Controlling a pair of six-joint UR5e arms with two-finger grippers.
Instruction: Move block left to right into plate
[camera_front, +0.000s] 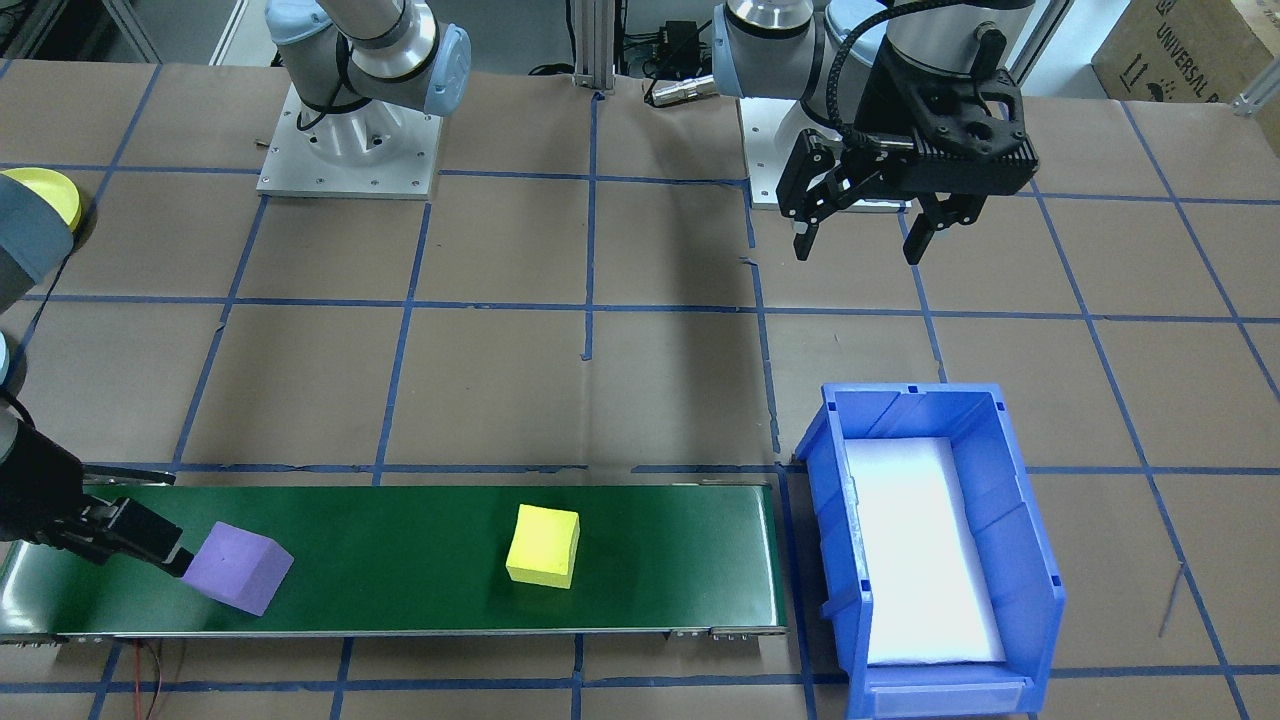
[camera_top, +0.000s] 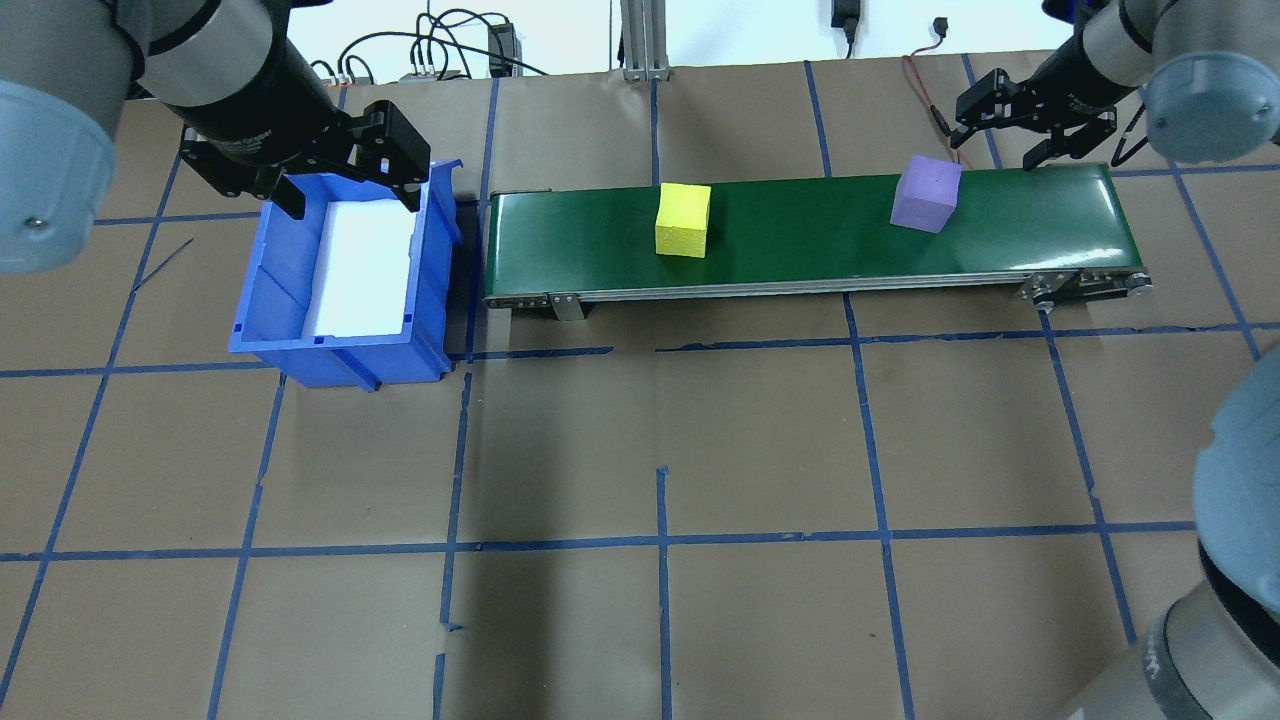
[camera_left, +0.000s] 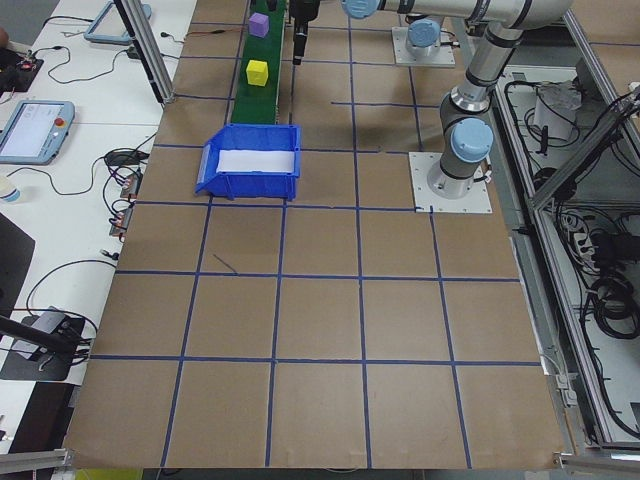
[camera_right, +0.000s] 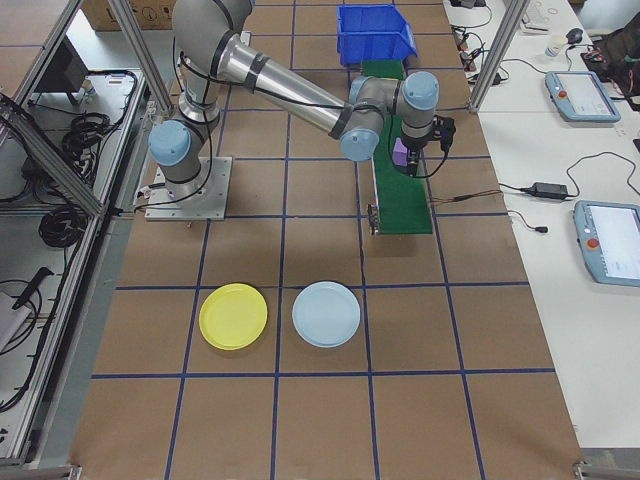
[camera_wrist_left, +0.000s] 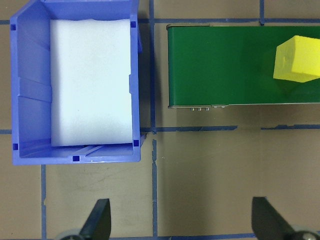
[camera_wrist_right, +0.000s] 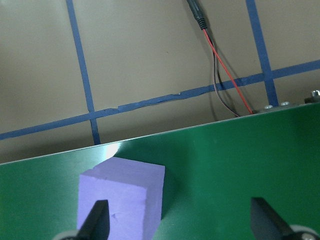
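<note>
While the purple block (camera_top: 927, 194) sits tilted near the right end of the green conveyor belt (camera_top: 800, 235), the right end effector (camera_top: 1018, 128) hovers just beyond it with its fingers spread apart, holding nothing. In the right wrist view the block lies under the left fingertip (camera_wrist_right: 98, 220) rather than centred between the two, so I judge the grasp is not yet lined up. A yellow block (camera_top: 683, 219) rests flat around the belt's middle, well apart from the purple one. The left end effector (camera_top: 340, 185) hangs open and empty over the far rim of the blue bin (camera_top: 255, 310), which stands just beside the belt's left end with a white pad inside.

Both blocks look like matte foam: probably light, slightly yielding and not slippery, with crisp flat faces. Taking the purple one across two opposite side faces, about mid-height, seems soundest; its tilt may let it twist as the fingers close.

The yellow plate (camera_right: 233, 316) lies on the surface well apart from the belt, beside a pale blue plate (camera_right: 326, 314).
</note>
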